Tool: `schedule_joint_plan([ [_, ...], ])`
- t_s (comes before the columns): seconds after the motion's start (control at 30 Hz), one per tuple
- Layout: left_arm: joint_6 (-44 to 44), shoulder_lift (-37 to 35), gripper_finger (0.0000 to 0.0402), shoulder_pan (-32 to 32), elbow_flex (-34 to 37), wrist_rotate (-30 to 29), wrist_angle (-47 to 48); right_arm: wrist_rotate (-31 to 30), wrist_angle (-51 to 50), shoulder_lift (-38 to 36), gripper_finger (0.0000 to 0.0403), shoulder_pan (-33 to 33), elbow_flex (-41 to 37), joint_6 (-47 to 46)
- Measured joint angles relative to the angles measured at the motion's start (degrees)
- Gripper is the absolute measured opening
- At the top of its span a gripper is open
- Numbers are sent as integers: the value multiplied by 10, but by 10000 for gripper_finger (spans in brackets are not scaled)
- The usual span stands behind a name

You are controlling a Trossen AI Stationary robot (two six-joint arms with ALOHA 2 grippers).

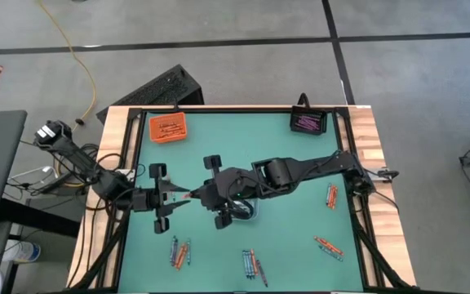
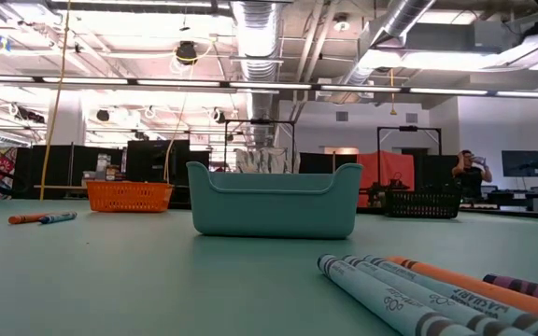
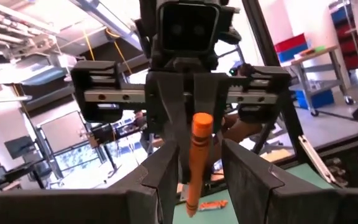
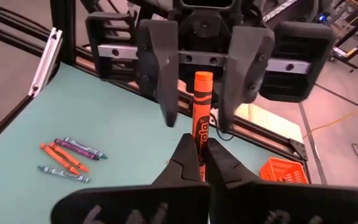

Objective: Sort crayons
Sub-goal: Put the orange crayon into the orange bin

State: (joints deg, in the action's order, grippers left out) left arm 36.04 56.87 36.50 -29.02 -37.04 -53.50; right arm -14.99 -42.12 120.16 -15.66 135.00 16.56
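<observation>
The right gripper [image 4: 202, 163] pinches an orange crayon [image 4: 200, 118], a slim paper-wrapped stick, above mid-table. Facing it, the left gripper [image 4: 205, 74] has its blunt dark fingers spread on either side of the crayon's far end. More crayons [image 1: 179, 252] lie loose on the smooth green mat [image 1: 219, 131]. An orange tray [image 1: 168, 128] and a black tray [image 1: 308, 122] sit by the far edge. Ducts cross the ceiling behind.

The high view looks straight down on the whole surface [image 1: 243, 139]. The low view sits at surface level, facing the room. The 2 wrist views face each other closely, sharing 1 orange crayon [image 4: 200, 127].
</observation>
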Motion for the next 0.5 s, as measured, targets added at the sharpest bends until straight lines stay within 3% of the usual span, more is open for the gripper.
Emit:
schedule_joint_plan([
  [0.23,19,39,108,-13,0,21,-40,3,-6,0,0,0,0,-1],
  [0.5,55,62,51,-11,0,28,-80,2,-16,0,0,0,0,-9],
])
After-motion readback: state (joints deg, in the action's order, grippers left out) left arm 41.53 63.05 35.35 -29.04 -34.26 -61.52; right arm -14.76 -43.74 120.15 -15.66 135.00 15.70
